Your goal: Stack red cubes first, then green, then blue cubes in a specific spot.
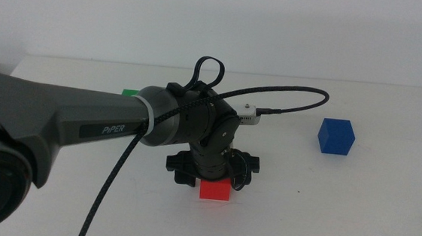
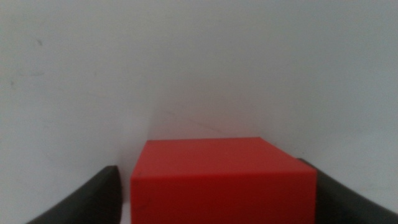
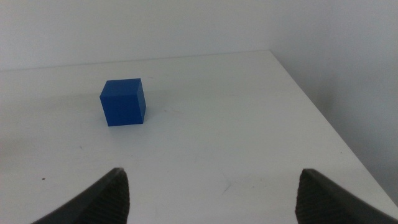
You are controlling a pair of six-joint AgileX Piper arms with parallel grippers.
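Red cube (image 1: 214, 189) sits on the white tabletop (image 1: 354, 212) near the front middle, directly under the left hand (image 1: 210, 180), which points straight down over it. In the left wrist view the red cube (image 2: 222, 180) fills the space between the two dark jaws; a thin gap shows on one side, so they are not clamping it. The left arm (image 1: 67, 122) reaches in low from the left side, its black cable (image 1: 288, 98) looping above the wrist. A sliver of the green cube (image 1: 129, 93) peeks out behind that arm. The blue cube (image 1: 336, 136) stands well apart to the right. The right hand (image 3: 211, 193) hangs above the tabletop with its jaws wide apart, the blue cube (image 3: 123, 102) ahead of it.
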